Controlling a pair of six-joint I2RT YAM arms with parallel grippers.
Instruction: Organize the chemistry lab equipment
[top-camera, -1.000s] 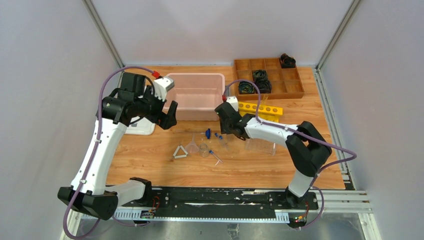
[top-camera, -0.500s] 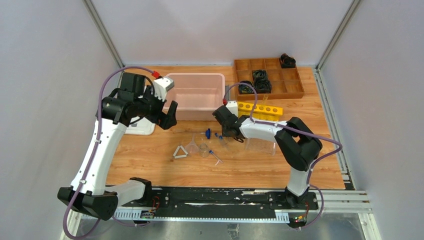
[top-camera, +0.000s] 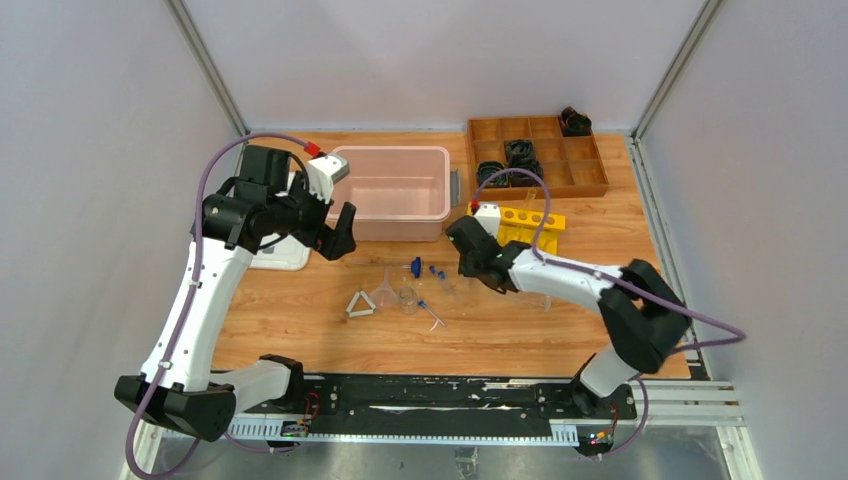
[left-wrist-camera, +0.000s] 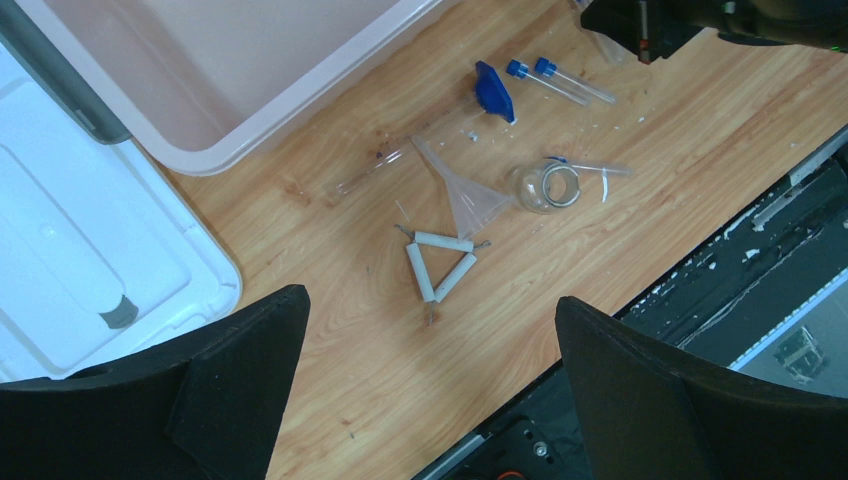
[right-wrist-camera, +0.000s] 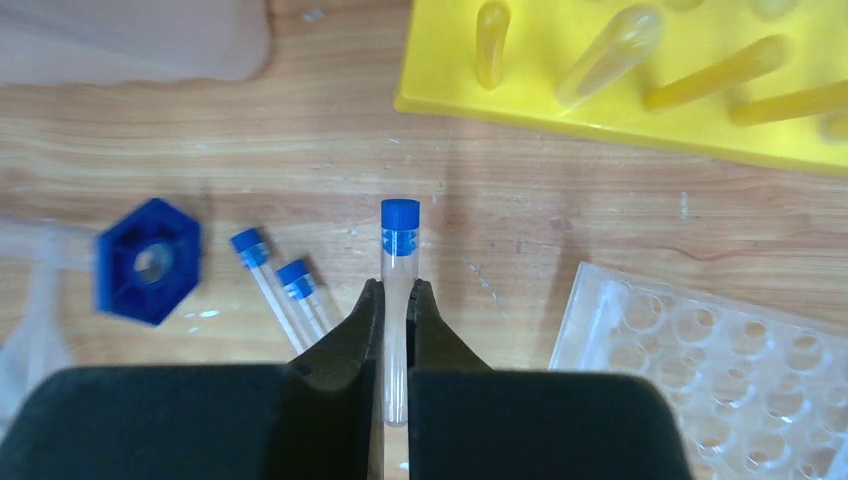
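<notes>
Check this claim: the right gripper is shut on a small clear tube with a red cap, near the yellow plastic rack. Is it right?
No: blue, not red. The right wrist view shows the right gripper shut on a small clear tube with a blue cap, near the yellow rack.

1 blue-capped tube (right-wrist-camera: 398, 262) is pinched in the right gripper (right-wrist-camera: 397, 292), cap poking out past the tips. 2 more tubes (right-wrist-camera: 297, 280) lie side by side just left of it. The funnel (left-wrist-camera: 465, 195) lies on its side mid-frame in the left wrist view, touching the jar (left-wrist-camera: 545, 187), with the white triangle (left-wrist-camera: 440, 265) flat just below. Clear rack (right-wrist-camera: 700, 360) sits lower right.
</notes>
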